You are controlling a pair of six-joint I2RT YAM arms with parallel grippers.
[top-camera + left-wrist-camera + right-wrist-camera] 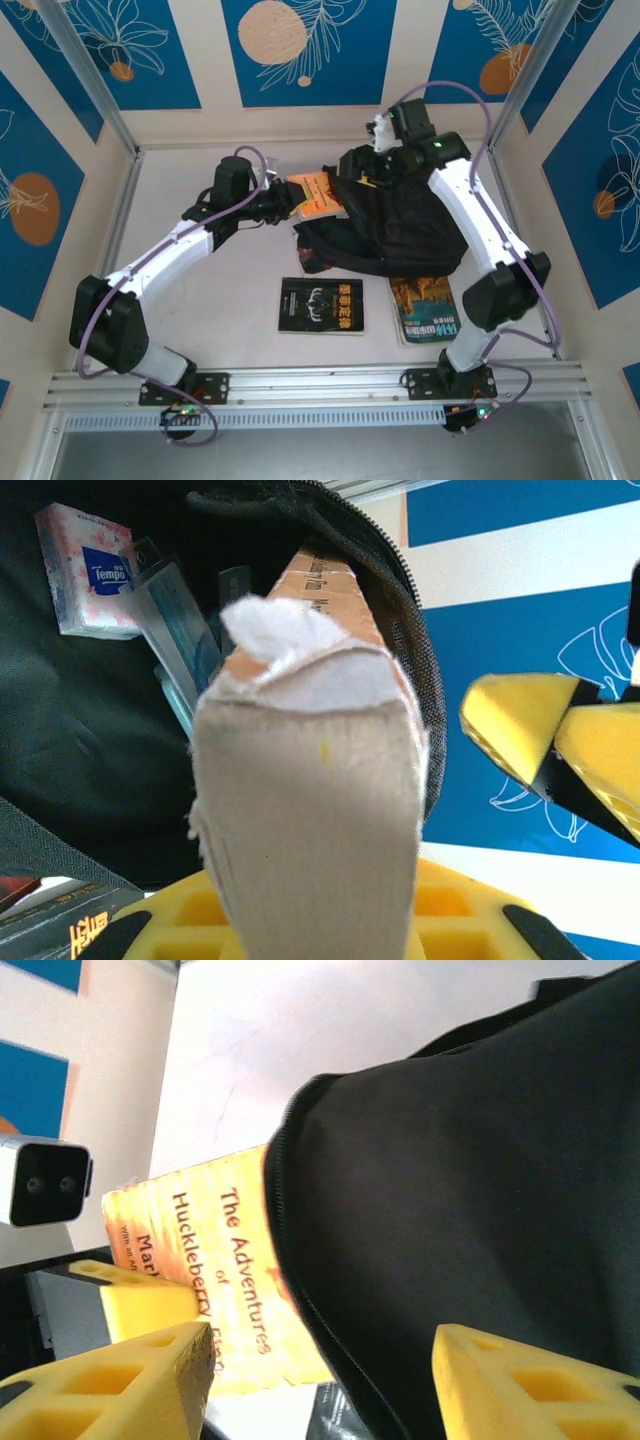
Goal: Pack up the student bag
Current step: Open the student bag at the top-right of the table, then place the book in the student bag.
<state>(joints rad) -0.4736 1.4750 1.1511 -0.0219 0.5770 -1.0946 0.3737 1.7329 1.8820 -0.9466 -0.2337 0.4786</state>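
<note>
The left pincer (296, 203) is clamped on a worn orange paperback (318, 193) with frayed page edges, its far end in the zipped mouth of the soft black cloth bag (405, 232) at 1 o'clock on the table (200, 300), while the right pincer (320, 1370), with blocky yellow fingers (120, 1385), stands part open around the book's edge by the bag's rim at its 12 o'clock end.

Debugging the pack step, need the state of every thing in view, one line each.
backpack: unzipped, lying on table
orange book: closed, partly inside backpack
left claw: shut on orange book
right claw: open, at backpack rim
black book: closed, flat on table
picture-cover book: closed, flat on table
tissue pack: inside backpack
</note>
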